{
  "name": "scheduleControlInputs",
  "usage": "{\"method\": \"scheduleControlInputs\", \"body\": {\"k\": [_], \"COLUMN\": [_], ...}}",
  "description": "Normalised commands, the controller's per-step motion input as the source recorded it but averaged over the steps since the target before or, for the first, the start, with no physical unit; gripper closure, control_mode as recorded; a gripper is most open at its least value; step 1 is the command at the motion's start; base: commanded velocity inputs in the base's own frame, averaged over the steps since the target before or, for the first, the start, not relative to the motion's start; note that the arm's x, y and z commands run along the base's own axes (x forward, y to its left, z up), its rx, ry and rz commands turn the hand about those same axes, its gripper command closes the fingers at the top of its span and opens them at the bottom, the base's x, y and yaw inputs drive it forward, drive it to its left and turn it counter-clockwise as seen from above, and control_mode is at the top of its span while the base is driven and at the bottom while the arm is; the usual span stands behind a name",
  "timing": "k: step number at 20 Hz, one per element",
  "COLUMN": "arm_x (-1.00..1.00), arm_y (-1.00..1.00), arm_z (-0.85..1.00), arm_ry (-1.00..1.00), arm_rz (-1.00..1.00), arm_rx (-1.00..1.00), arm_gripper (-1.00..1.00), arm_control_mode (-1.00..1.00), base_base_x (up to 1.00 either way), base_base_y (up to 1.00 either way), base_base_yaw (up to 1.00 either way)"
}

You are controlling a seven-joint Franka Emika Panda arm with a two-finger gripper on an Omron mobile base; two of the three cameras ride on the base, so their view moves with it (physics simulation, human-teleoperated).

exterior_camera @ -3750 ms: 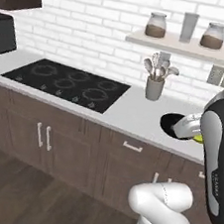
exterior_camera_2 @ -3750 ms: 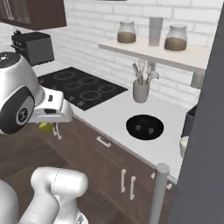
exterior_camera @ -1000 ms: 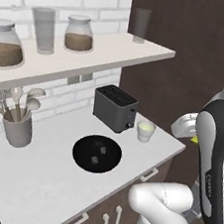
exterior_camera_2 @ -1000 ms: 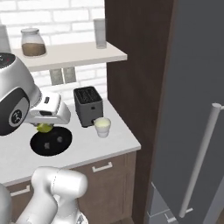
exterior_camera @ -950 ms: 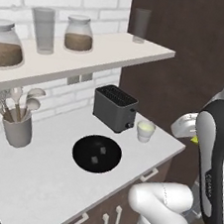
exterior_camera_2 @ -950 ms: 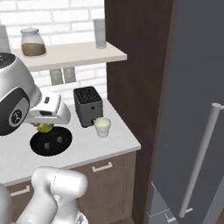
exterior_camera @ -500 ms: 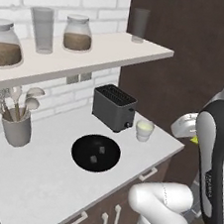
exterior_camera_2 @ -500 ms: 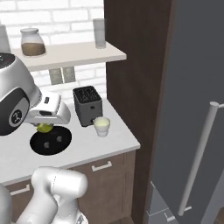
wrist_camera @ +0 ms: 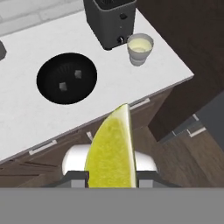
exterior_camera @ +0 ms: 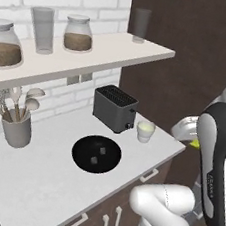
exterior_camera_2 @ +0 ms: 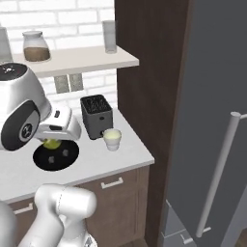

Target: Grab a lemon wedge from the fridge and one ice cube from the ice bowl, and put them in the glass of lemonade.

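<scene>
My gripper (wrist_camera: pixel 111 177) is shut on the lemon wedge (wrist_camera: pixel 111 151), a bright yellow piece that stands up between the fingers in the hand view. From the base views the gripper (exterior_camera_2: pixel 53 141) hangs in front of the counter edge, above floor level, with the lemon wedge (exterior_camera: pixel 195 144) peeking out under the hand. The glass of lemonade (wrist_camera: pixel 140 47) stands beside the toaster, well ahead of the gripper. The black ice bowl (wrist_camera: pixel 66 78) holds two ice cubes (wrist_camera: pixel 78 74). The glass of lemonade (exterior_camera: pixel 145 131) and ice bowl (exterior_camera: pixel 96 153) sit near the counter's right end. The grey fridge (exterior_camera_2: pixel 212 120) stands at the right.
A dark toaster (exterior_camera: pixel 114 107) stands behind the cup against the wall. A grey utensil pot (exterior_camera: pixel 16 127) is at the left. A shelf (exterior_camera: pixel 93 52) with jars and tumblers hangs above. A dark wood panel (exterior_camera_2: pixel 149 72) separates counter and fridge, whose long handle (exterior_camera_2: pixel 219 169) juts out.
The base has driven right along the counter, from the cooktop to the toaster and bowl; in the last second the views barely shift. The wedge stays in the gripper.
</scene>
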Motion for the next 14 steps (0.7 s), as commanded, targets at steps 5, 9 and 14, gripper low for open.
{"method": "scheduleControlInputs", "body": {"k": [5, 9, 14], "arm_x": [0.39, 0.85, 1.00], "arm_y": [-0.01, 0.00, -0.06], "arm_z": [-0.27, -0.11, -0.08], "arm_ry": [0.00, 0.01, 0.17], "arm_rz": [0.00, 0.00, -0.02], "arm_rx": [0.03, 0.00, 0.00], "arm_gripper": [1.00, 1.00, 1.00], "arm_control_mode": [-1.00, -1.00, -1.00], "base_base_x": [0.00, 0.00, 0.00], "base_base_y": [0.00, 0.00, 0.00], "base_base_yaw": [0.00, 0.00, 0.00]}}
